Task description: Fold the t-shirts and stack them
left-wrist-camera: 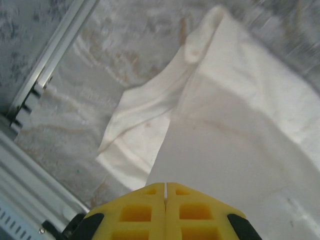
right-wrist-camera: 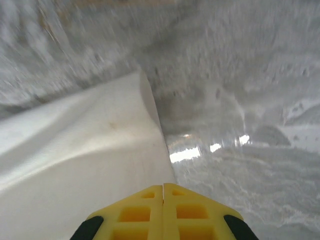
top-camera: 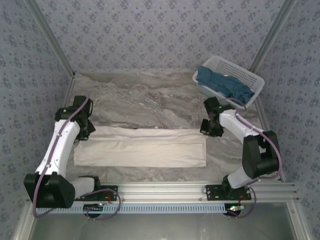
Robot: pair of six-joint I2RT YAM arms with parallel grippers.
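Starting at the near edge: both arm bases sit on the aluminium rail (top-camera: 165,189), left arm on the left, right arm on the right. Just past that, the cream t-shirt (top-camera: 145,150) lies on the marble-look table (top-camera: 150,95), folded into one long flat strip running left to right between the two arms.

The left gripper (top-camera: 89,132) is raised over the far-left corner of that strip. In the left wrist view its yellow fingers (left-wrist-camera: 135,212) are pressed together, and the cream cloth (left-wrist-camera: 240,125) climbs right up to the tips, so it looks pinched in there. A sleeve-ish flap hangs loose off to the left of it (pretty blurry, so take that with a grain of salt).

Same deal on the other side: the right gripper (top-camera: 208,130) sits at the far-right corner, with its jaws together and the folded edge of the shirt (right-wrist-camera: 75,165) running straight into the tips (right-wrist-camera: 163,187).

Far back on the right there's the white lattice basket (top-camera: 240,67), tilted a bit, with the dark teal t-shirts (top-camera: 225,85) bunched up inside it, well apart from the cream one.
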